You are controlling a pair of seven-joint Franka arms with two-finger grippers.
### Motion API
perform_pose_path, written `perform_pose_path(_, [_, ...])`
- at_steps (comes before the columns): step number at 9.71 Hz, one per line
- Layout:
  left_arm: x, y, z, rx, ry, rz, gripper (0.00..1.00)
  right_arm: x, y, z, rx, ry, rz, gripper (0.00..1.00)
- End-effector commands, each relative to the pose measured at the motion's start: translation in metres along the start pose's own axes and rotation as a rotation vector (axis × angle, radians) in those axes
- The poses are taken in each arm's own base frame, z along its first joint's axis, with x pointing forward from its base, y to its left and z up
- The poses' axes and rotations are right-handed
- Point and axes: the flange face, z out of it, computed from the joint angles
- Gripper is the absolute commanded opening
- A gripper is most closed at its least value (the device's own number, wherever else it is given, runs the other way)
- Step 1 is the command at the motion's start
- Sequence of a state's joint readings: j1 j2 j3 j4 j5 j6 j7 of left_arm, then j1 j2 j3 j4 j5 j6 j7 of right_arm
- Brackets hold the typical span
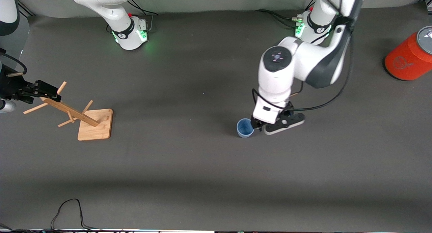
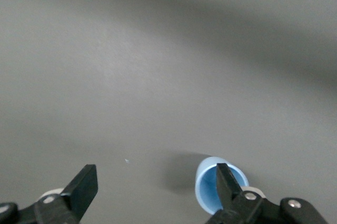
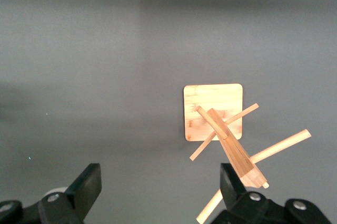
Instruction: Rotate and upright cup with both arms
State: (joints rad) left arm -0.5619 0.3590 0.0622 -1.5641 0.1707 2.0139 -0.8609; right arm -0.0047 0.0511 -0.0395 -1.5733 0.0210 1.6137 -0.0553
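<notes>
Table: we see a dark grey mat-covered table (image 1: 202, 165).
Orange can: large orange cylinder with grey lid (image 1: 410, 56), at the left arm's end.
Rack: bamboo peg rack on a square base (image 1: 95, 124), at the right arm's end.
Left gripper (image 1: 261, 125): high, jaws wide, well above the cup's rim.
Right gripper (image 3: 158, 184): we note it waiting above the rack, jaws wide.
Cup: small pale blue tumbler (image 1: 245, 128), upright on the table, mouth up.

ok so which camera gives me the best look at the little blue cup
The front view: the cup stands upright on the table, mouth open, whole rim visible beside the left gripper. The left wrist view shows it partly hidden by one open finger. The right wrist view misses it.
</notes>
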Motion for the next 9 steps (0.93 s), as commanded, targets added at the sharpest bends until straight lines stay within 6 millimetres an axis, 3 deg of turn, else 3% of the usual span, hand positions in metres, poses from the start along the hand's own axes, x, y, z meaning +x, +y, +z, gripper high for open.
perform_pose_path(1, [0.042, -0.059, -0.034, -0.002, -0.038, 0.107, 1.00, -0.003, 0.000, -0.004, -0.004, 0.011, -0.002, 1.00])
perform_pose_path(3, [0.069, -0.129, -0.063, 0.031, -0.082, 0.200, 1.00, -0.003, 0.000, -0.004, -0.004, 0.009, -0.002, 1.00])
perform_pose_path(7, [0.103, -0.214, -0.074, 0.051, -0.142, 0.243, 1.00, -0.003, 0.000, -0.004, -0.004, 0.009, 0.000, 1.00])
perform_pose_path(9, [0.103, -0.246, -0.099, 0.032, -0.153, 0.280, 1.00, -0.002, 0.000, -0.003, -0.004, 0.009, -0.002, 1.00])
